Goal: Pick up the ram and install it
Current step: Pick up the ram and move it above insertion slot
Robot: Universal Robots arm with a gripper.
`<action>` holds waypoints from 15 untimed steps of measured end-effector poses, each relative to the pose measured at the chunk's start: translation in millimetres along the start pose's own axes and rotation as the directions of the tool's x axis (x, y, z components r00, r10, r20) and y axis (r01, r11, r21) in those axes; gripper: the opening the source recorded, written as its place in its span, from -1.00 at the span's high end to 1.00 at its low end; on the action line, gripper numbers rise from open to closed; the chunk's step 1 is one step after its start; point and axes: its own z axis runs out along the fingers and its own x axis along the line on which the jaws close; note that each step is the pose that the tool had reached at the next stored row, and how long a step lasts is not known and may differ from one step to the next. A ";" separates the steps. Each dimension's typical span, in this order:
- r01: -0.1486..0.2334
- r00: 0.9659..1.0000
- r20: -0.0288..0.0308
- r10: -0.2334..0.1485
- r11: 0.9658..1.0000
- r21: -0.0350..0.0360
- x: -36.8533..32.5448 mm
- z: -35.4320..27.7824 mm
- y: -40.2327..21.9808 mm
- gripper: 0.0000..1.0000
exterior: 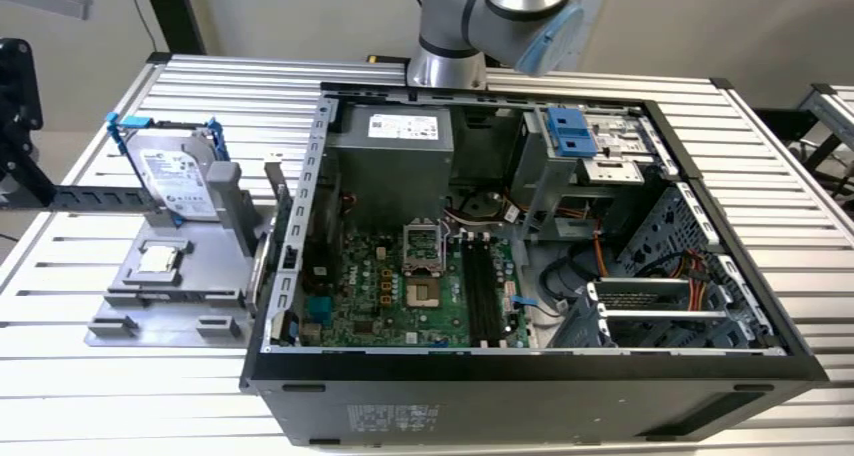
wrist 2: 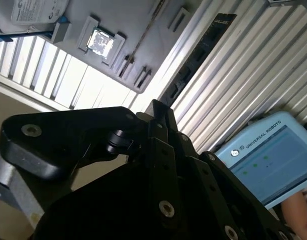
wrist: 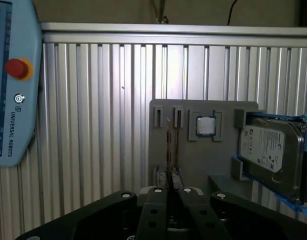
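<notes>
Tool: the two black fingers are pressed together at the tips, with nothing seen between them.

Arm: stands at the far edge of the counter, behind the open computer case, and rises past the top of the exterior view.

Ram: not yet picked up. In the first wrist view it is seen edge-on as a thin strip, standing on its long edge in the slots of a grey holder. It is apart from the tool.

The same holder carries a small square processor just beside the ram. Past that, a silver hard drive in a blue bracket stands on edge.

In the exterior view the holder lies on the counter near the edge at the exterior view's left, just beside the case wall.

Case: lies on its side with the panel off. The green board faces up, with long dark slots running across it.

A control tablet with a red button lies on the counter, well apart from the holder.
</notes>
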 end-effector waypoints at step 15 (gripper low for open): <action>0.000 1.000 0.000 0.000 1.000 0.000 -0.1 -0.1 -15.0 1.00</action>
